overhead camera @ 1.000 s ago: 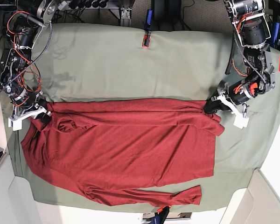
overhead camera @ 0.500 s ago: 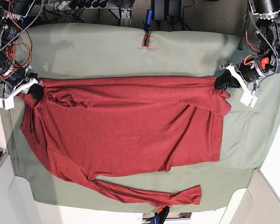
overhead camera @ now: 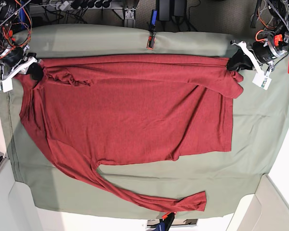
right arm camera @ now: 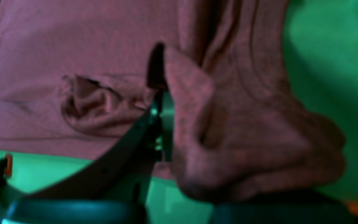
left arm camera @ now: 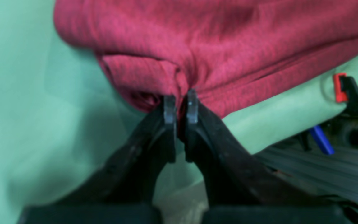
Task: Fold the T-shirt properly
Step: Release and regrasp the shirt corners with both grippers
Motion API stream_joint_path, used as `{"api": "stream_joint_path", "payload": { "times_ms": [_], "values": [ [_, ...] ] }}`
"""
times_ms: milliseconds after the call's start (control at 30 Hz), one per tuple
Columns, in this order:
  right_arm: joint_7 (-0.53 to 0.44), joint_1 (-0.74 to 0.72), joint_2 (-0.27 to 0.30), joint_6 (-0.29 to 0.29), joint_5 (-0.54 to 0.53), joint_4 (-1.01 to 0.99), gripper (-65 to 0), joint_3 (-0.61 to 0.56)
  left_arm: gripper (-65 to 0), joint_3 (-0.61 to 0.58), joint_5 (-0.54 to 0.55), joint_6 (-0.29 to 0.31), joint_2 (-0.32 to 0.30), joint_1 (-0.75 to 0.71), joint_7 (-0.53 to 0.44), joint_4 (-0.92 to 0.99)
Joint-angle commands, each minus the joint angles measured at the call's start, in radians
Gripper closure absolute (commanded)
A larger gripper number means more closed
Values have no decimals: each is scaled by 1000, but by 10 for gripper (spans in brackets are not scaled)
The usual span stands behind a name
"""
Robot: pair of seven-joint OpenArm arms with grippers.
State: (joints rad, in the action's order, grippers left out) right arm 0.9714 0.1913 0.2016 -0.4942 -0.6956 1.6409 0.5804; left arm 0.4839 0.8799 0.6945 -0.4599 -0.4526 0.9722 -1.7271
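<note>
The dark red T-shirt [overhead camera: 130, 110] lies spread across the sage-green table cloth [overhead camera: 260, 134], its top edge pulled near the far side. One long sleeve [overhead camera: 149, 197] trails to the front edge. My left gripper [overhead camera: 236, 61] at the far right is shut on the shirt's upper right corner; in the left wrist view the gripper [left arm camera: 180, 104] pinches red fabric [left arm camera: 216, 46]. My right gripper [overhead camera: 32, 70] at the far left is shut on the upper left corner; in the right wrist view the gripper [right arm camera: 160, 93] is half hidden under bunched cloth [right arm camera: 228, 140].
An orange-and-black clamp [overhead camera: 150, 42] holds the cloth at the far edge middle. Cables and stands [overhead camera: 86, 5] sit behind the table. Another clamp [overhead camera: 166, 220] is at the front edge. White panels [overhead camera: 265, 207] flank the front corners.
Both grippers have pulled the shirt's top edge away toward the far side of the table. The body has been dragged along and the lower sleeve has stretched diagonally.
</note>
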Motion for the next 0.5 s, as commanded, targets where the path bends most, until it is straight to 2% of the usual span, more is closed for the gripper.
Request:
{"api": "stream_joint_path", "payload": {
  "times_ms": [0,467],
  "values": [
    [-17,8,18,-8,-6,19,0,11,0,28,3,4,-20,-6,-6,-14],
    [-34,59,17,-8,-15,18,0,11,0,47,13,4,-19,-32,-30,-14]
  ]
}}
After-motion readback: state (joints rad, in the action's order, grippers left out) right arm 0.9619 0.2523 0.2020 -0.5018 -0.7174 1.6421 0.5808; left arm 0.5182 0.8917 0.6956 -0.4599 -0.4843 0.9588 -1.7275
